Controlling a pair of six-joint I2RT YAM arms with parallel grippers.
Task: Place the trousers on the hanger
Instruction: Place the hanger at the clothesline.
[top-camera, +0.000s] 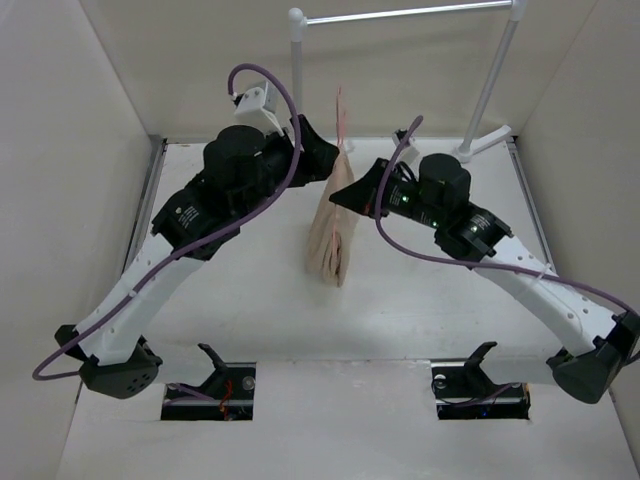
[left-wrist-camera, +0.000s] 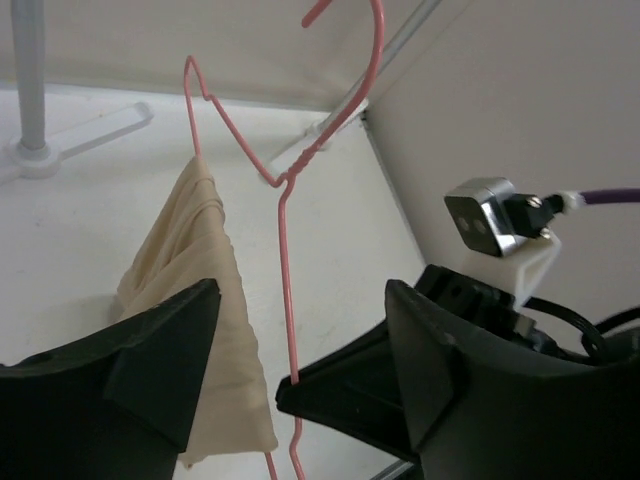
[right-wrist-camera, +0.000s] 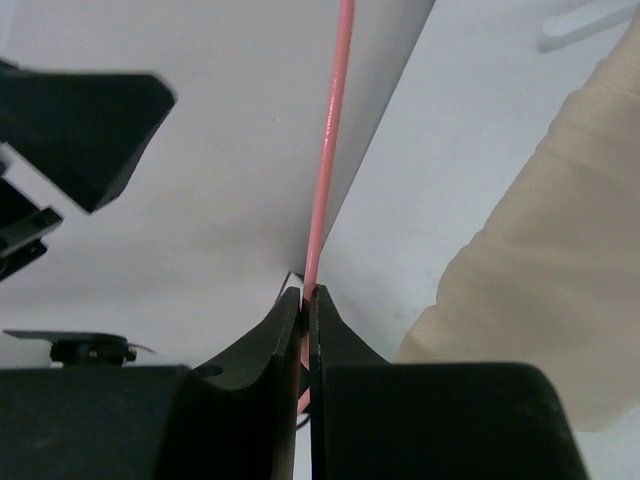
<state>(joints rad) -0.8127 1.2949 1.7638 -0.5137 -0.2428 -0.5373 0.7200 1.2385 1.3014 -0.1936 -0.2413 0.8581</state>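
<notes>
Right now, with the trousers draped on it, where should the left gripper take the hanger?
Probably the hanger, on its bare straight wire below the twisted neck, above where the right gripper pinches it. Come from the side away from the trousers, jaws straddling the wire: it is thin and clear of cloth there.

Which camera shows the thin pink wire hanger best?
The left wrist view: the pink wire hanger shows its hook, twisted neck and one shoulder, with the soft tan trousers draped on it. The top view shows only a thin sliver above the trousers. The right wrist view shows one straight piece pinched in the right claw.
</notes>
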